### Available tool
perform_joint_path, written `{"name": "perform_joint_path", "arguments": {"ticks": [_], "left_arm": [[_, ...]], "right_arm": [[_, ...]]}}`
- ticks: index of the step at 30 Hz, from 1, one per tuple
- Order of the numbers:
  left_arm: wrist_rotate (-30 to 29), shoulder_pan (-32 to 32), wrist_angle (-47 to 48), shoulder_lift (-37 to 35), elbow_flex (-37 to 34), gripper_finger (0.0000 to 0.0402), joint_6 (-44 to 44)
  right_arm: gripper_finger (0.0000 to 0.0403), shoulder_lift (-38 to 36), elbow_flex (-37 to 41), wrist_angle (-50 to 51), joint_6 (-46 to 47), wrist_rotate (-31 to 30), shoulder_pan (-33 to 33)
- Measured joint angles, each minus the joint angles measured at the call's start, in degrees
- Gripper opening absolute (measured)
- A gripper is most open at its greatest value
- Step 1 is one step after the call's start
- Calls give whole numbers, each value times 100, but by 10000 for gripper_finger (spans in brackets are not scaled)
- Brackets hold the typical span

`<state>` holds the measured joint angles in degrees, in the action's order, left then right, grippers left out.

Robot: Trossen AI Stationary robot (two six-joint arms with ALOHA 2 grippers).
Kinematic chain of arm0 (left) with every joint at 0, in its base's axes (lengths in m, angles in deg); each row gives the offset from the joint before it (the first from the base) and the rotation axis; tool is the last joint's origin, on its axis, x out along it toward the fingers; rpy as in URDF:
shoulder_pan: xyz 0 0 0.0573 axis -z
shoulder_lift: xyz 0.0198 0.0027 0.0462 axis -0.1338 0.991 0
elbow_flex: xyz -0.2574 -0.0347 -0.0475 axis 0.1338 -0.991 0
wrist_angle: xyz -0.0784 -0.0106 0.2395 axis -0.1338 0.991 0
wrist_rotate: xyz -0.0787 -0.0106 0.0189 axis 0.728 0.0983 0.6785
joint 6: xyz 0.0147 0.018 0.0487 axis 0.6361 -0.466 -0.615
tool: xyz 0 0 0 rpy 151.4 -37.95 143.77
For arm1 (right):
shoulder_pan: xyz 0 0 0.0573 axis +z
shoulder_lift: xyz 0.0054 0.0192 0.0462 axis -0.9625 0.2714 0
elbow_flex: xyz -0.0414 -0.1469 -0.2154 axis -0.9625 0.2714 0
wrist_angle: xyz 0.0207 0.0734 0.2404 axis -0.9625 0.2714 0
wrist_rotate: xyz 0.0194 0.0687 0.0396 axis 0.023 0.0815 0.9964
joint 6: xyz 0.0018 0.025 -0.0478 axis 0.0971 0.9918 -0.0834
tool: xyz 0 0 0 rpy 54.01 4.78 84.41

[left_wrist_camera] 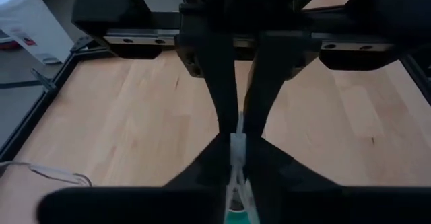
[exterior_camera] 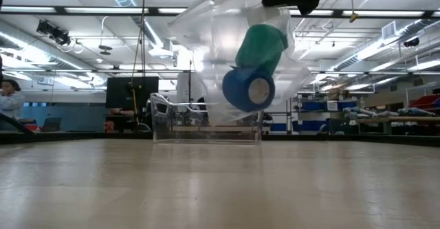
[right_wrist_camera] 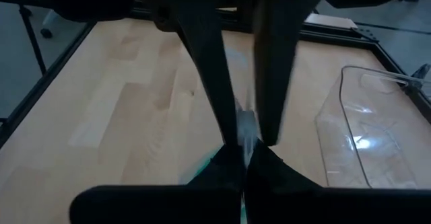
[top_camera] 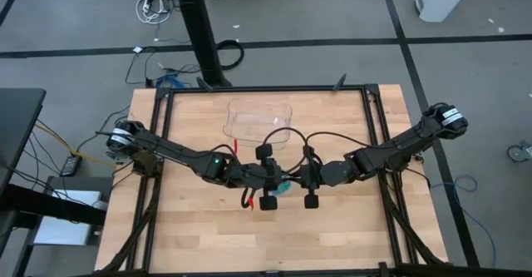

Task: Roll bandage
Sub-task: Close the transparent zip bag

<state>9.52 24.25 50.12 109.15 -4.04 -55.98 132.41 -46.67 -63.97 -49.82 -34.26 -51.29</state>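
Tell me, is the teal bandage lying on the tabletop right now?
No: the low view shows the bandage raised clear of the table inside clear plastic packaging, beside a blue roll.

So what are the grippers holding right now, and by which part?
Left gripper and right gripper both pinch the top edge of a clear pouch; the bandage sits inside it.

Bandage between both hands, tray behind on table

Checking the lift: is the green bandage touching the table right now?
Apart. The low view shows the bandage, inside a clear wrapper, hanging well above the table.
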Motion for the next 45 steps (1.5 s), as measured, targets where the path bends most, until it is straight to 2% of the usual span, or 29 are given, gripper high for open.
{"name": "perform_joint_path", "arguments": {"ticks": [3, 4, 18, 22, 28, 34, 37, 40, 45], "left_arm": [[11, 0, 16, 0, 0, 22, -3], [11, 0, 21, 0, 0, 20, -5], [-63, 0, 1073, -6, 6, 22, 241], [-111, -9, 1403, 24, -22, 22, 426], [-107, 4, 1371, 7, -13, 22, 446], [871, 4, 1259, -80, -9, 22, -213], [1668, 7, 1161, -87, -9, 23, -739], [2217, 11, 1088, -87, -9, 24, -1080], [2767, 48, 827, -87, -9, 27, -1702]], "right_arm": [[0, 0, 0, 5, -1, -1, 2], [0, 0, 0, 6, 0, -7, 2], [0, 11, 7, -70, -45, -178, 61], [1, -11, -15, -52, 18, -36, 70], [29, -9, -11, 133, 219, 43, 68], [86, -7, -2, 650, 611, 320, 66], [107, -7, -2, 563, 295, 749, 65], [114, -7, -1, 422, 4, 873, 49], [111, -7, 424, -800, -730, 1613, -28]]}}
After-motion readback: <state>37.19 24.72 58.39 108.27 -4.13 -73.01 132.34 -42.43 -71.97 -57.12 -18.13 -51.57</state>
